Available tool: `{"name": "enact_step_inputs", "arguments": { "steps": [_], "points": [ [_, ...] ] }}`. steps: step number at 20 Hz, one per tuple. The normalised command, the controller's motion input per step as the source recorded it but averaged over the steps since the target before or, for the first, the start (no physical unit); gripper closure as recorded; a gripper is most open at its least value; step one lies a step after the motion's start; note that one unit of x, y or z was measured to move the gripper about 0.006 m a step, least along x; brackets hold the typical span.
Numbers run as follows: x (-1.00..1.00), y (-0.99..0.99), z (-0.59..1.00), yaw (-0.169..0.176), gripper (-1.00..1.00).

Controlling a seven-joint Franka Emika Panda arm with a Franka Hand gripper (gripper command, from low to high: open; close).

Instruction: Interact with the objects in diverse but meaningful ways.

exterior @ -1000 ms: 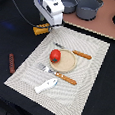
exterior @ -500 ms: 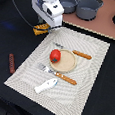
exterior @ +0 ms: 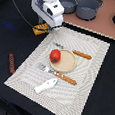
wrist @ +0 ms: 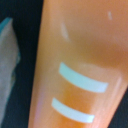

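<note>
Fish: white plastic toy fish [exterior: 46,85] lies at the placemat's near edge, untouched.
Sausage: thin dark-brown toy sausage [exterior: 11,62] sits off the mat, untouched.
Tomato: red round toy tomato [exterior: 55,55] rests on the wooden plate [exterior: 68,64].
Bread: yellow-orange ridged block [exterior: 40,27] fills the wrist view, under the gripper [exterior: 47,23].
Grip: cannot tell whether closed.
Progress: judged early; most toys remain.

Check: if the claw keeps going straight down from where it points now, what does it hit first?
Most likely the yellow-orange bread block: it sits directly under the claw and fills the wrist view. Whether they already touch is unclear.
</note>
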Motion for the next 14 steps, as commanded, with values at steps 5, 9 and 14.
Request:
{"name": "enact_step_inputs", "arguments": {
  "steps": [5, 9, 14],
  "points": [
    [-0.06, 0.0, -0.1, 0.035, 1.0],
    [0.04, 0.02, 0.43, 0.002, 1.0],
    [0.38, 0.12, 1.0, 0.0, 1.0]
  ]
}}
